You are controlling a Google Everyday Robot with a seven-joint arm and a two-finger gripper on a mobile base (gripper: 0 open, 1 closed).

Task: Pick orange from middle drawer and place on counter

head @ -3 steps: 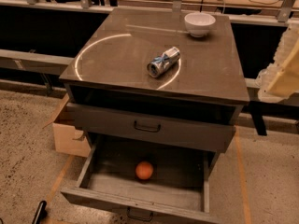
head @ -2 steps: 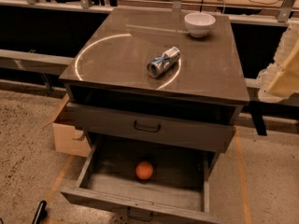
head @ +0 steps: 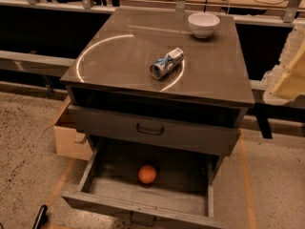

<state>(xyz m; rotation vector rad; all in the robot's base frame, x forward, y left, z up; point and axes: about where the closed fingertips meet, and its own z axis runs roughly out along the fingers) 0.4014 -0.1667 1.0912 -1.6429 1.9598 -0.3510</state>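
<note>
The orange point(head: 147, 174) lies on the lighter grey floor of the middle drawer point(head: 119, 205), which is pulled far out at the bottom of the cabinet. The counter point(head: 119, 56) is the glossy dark top slab with a curved streak of reflected light. My gripper point(head: 285, 75) shows as a pale cream shape at the right edge of the camera view, beside the counter's right side. It is well above and to the right of the orange and touches nothing that I can see.
A white bowl point(head: 203, 24) stands at the counter's back right. A crushed can point(head: 166, 63) lies on its side mid-counter. The drawer above point(head: 190, 136), with a black bar handle, is slightly out. A cardboard box point(head: 66, 140) stands left of the cabinet.
</note>
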